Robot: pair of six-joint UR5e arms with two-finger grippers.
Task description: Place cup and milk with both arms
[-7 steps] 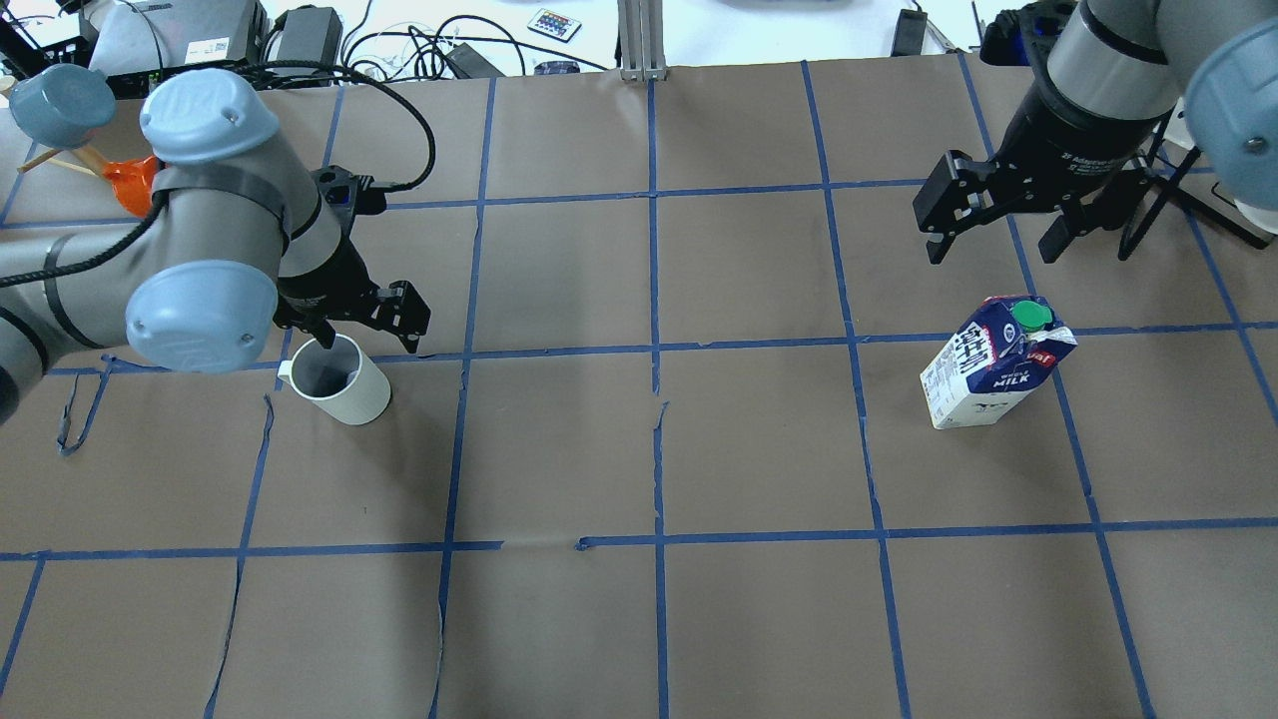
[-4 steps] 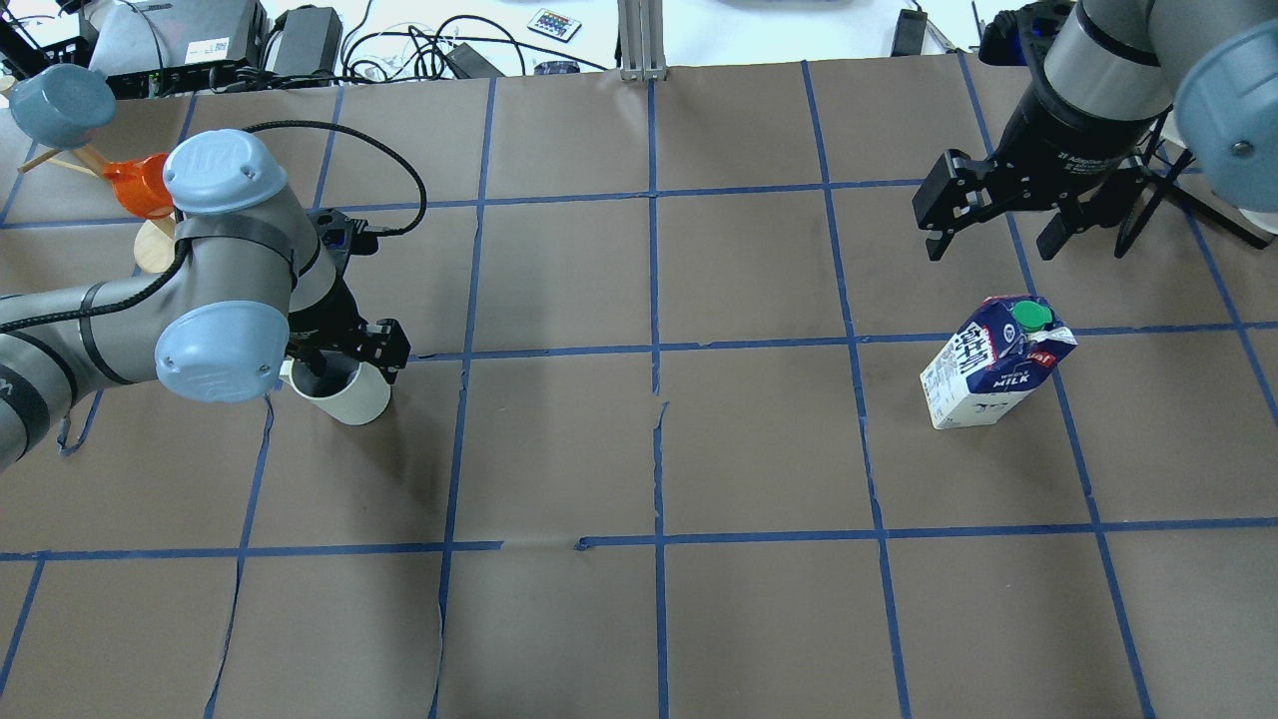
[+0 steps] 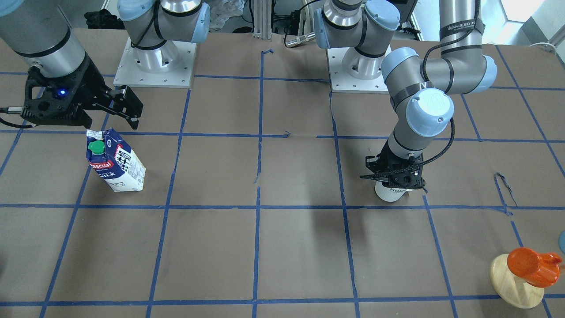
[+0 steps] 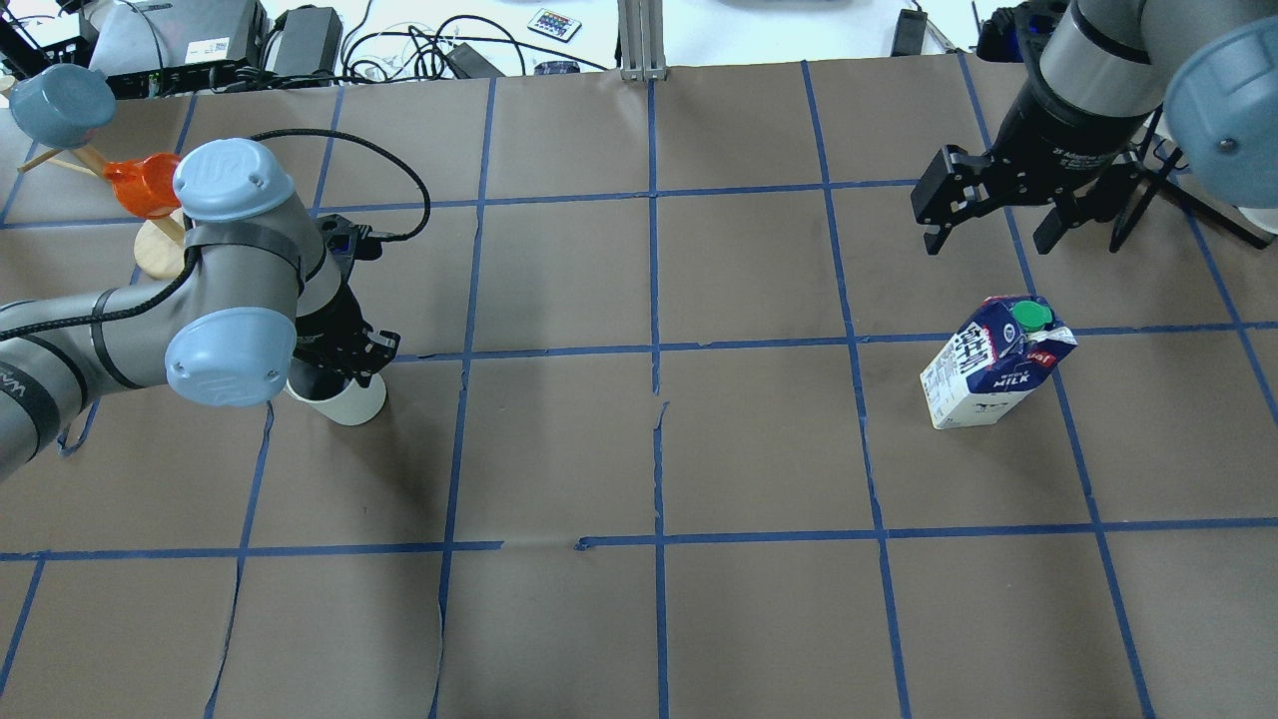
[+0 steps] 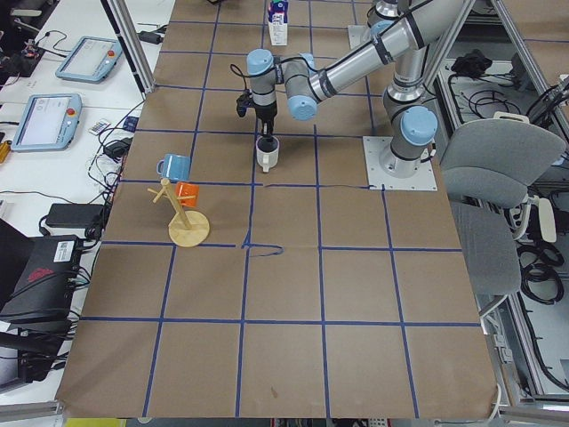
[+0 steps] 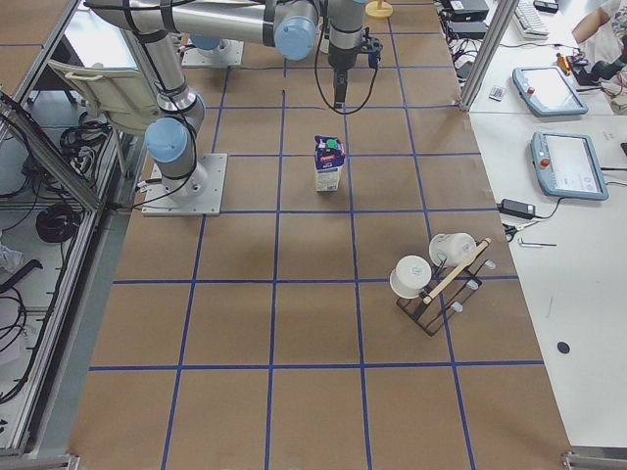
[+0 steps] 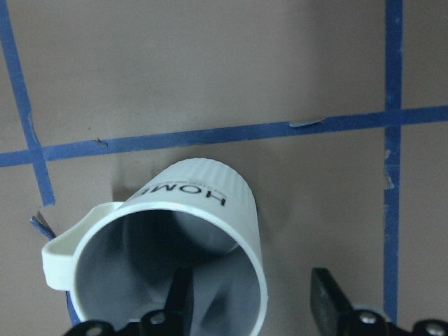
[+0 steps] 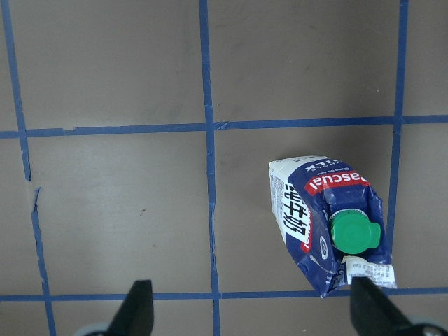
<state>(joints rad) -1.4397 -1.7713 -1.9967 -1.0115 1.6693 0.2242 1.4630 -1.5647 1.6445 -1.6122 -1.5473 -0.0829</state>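
My left pincer (image 7: 252, 288), nearly closed, straddles the cup (image 7: 203, 210) wall; the milk (image 4: 988, 374) and my spread right pincer (image 4: 988, 240) stand far from the cup. Risk: rim pinch slips, cup tilts on lifting.

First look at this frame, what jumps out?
On the robot's left side, the left claw straddles the wall of the white cup, one finger inside, one outside, nearly closed. On the right side, the right claw hangs open near the upright milk carton, not touching it.

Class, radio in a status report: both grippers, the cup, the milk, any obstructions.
Left gripper nearly closed, straddling cup wall. Right gripper open, clear of upright milk. Orange cup stands apart.
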